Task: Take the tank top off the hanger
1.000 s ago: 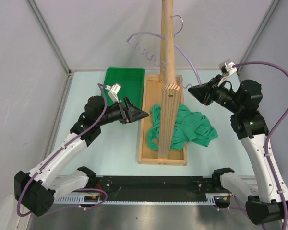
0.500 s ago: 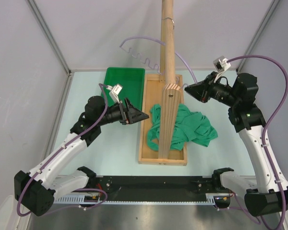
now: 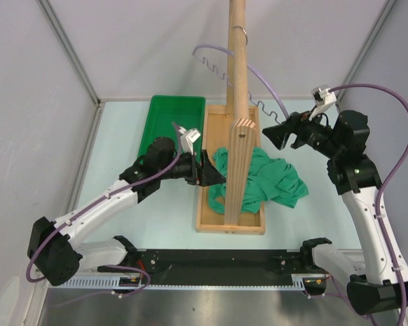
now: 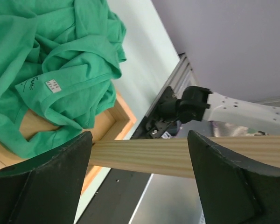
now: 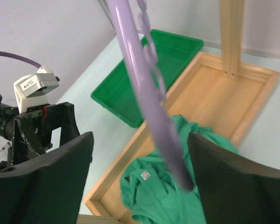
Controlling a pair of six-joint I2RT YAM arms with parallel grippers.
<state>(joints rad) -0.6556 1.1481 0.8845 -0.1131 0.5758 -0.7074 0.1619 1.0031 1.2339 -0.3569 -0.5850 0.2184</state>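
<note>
One tank top (image 3: 279, 180), one hanger (image 5: 149, 98), one green tray (image 3: 170, 115), one wooden pole stand (image 3: 238, 81), two robot arms, left (image 3: 102, 204) and right (image 3: 367, 204)

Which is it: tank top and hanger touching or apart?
Apart. Top view: tank top lies crumpled on the wooden base; hanger hangs on the pole with a clear gap.

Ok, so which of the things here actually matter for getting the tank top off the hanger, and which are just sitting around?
Part of the job:
- tank top, crumpled at the foot of the stand
- hanger, bare, up by the pole

Just lying about:
- green tray, left of the stand
- wooden pole stand, though the hanger is up against it
</note>
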